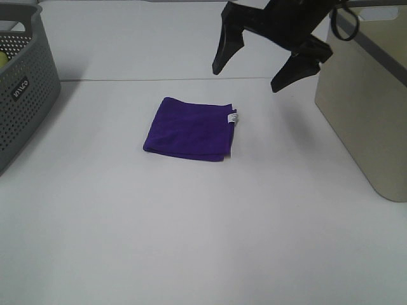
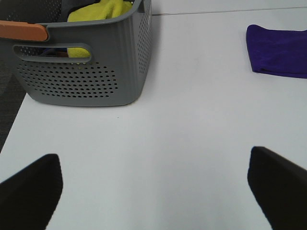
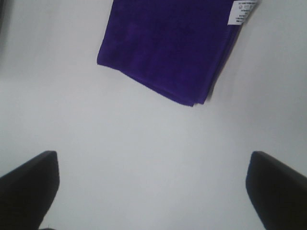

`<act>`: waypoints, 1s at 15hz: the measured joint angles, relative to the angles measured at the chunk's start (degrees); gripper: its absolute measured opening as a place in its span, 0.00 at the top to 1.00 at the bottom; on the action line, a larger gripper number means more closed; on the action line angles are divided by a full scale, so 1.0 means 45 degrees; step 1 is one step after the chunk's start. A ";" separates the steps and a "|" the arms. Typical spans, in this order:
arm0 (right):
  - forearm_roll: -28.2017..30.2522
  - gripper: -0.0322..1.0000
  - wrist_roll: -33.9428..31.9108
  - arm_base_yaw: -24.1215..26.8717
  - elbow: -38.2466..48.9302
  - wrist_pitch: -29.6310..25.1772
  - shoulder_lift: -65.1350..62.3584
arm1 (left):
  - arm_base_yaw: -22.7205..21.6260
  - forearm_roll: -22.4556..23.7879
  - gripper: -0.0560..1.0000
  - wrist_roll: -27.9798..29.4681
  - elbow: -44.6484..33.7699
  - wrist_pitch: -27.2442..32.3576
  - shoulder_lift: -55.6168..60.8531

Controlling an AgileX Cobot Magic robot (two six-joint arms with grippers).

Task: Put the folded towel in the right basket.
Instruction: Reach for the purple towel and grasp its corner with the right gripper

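High view, towel: the folded purple towel lies flat on the white table, between the grey basket on the left and the beige basket on the right, touching neither
High view, right gripper: the right gripper hangs in the air behind the towel, near the beige basket, jaws spread wide with nothing between them
Left wrist view, left gripper: the left gripper is parted and empty over bare table; the grey basket holds a yellow cloth, and the towel lies well apart from this gripper
Right wrist view, towel: the towel fills the area ahead of the released, empty fingers, its white label at one corner
Step in hand: judged to be the approach, with the grasp not yet made and the towel not yet lifted
Next move: the right gripper likely needs to descend over a towel edge, close on all the folded layers together, then lift and carry them over the rim of the beige basket
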State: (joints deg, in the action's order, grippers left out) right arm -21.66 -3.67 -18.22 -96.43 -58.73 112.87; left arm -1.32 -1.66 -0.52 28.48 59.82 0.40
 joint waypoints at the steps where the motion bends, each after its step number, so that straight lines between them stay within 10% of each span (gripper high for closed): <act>1: -0.0038 0.04 -0.0013 0.0000 -0.0255 0.0089 0.0344 | 0.0000 0.0000 0.01 0.0000 0.0000 0.0000 0.0000; 15: 0.0675 0.04 -0.0484 0.0229 -0.4800 0.0700 0.6621 | 0.0000 0.0000 0.01 0.0000 0.0000 0.0000 0.0000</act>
State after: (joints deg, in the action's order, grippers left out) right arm -18.62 -5.84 -17.19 -118.03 -55.58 142.67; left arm -1.32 -1.66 -0.52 28.48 59.82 0.40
